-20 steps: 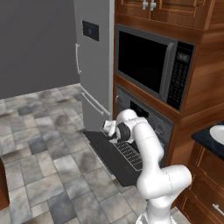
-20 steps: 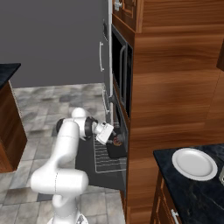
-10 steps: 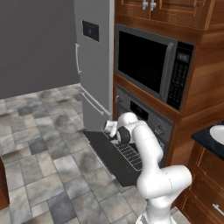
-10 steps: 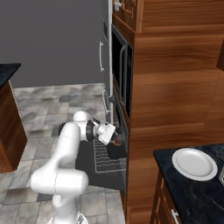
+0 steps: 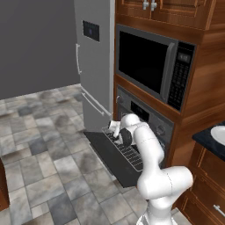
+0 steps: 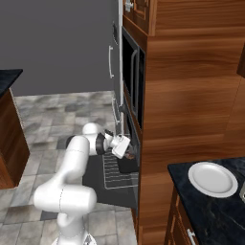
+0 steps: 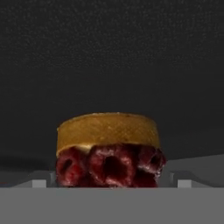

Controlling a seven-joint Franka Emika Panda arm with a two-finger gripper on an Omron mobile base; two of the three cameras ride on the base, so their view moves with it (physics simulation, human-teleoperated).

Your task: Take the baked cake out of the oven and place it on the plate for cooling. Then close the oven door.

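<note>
The baked cake [image 7: 108, 151], a tan crust ring over dark red berries, sits close in front of the hand against the oven's dark interior. A fingertip [image 7: 42, 178] shows on each side of it, with a small gap to the cake. In the right base view my gripper [image 6: 122, 146] is open and reaches into the oven [image 6: 132, 143] at the cake [image 6: 130, 154]. The oven door [image 5: 115, 161] lies dropped open under the arm, and the gripper [image 5: 115, 130] hovers over the wire rack [image 5: 128, 151]. The white plate [image 6: 212, 179] rests on the dark counter to the right.
A black-windowed microwave [image 5: 154, 66] sits above the oven. The grey fridge [image 5: 94, 61] stands to its left. Wooden cabinet walls [image 6: 191, 95] flank the oven. A dark counter [image 6: 210, 201] holds the plate, and tiled floor [image 5: 39, 132] lies open to the left.
The hand has eased a little deeper into the oven toward the cake. The jaws stay wide apart.
</note>
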